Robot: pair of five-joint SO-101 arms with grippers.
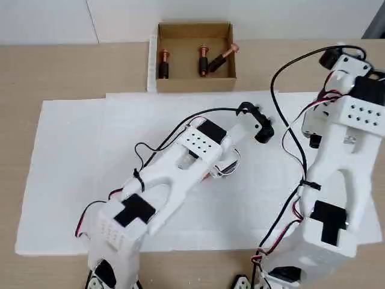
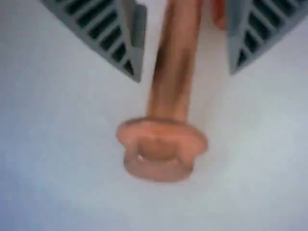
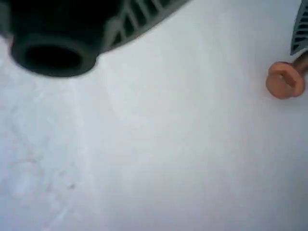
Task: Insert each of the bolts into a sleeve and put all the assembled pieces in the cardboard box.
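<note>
The wooden table (image 1: pixel 60 66) carries a white foam sheet (image 1: pixel 78 180), and both arms stand over it. The left arm (image 1: pixel 174 174) stretches toward the middle of the sheet; the right arm (image 1: pixel 337 162) stands at the sheet's side edge. Beyond both sets of jaws, well apart from them at the far edge of the sheet, sits the cardboard box (image 1: pixel 195 84). Three assembled pieces (image 1: pixel 163 63) lie inside it.

The left gripper (image 2: pixel 184 72) has its jaws parted. They straddle the copper-coloured bolt (image 2: pixel 171 86), with a strip of white sheet showing on either side of the shaft. The shaft runs lengthwise down the gap between the jaws, and the flanged head (image 2: pixel 161 151) lies just past the fingertips.

The right gripper (image 1: pixel 313 139) carries the black sleeve (image 3: pixel 50 53). Only one ribbed finger (image 3: pixel 139 17) shows against the sleeve, so the jaws appear to be clamped on it rather than plainly so. The sleeve's open bore juts out from that finger, above the sheet. From these jaws, the bolt head lies off to one side, apart from the sleeve, with bare sheet between them.
</note>
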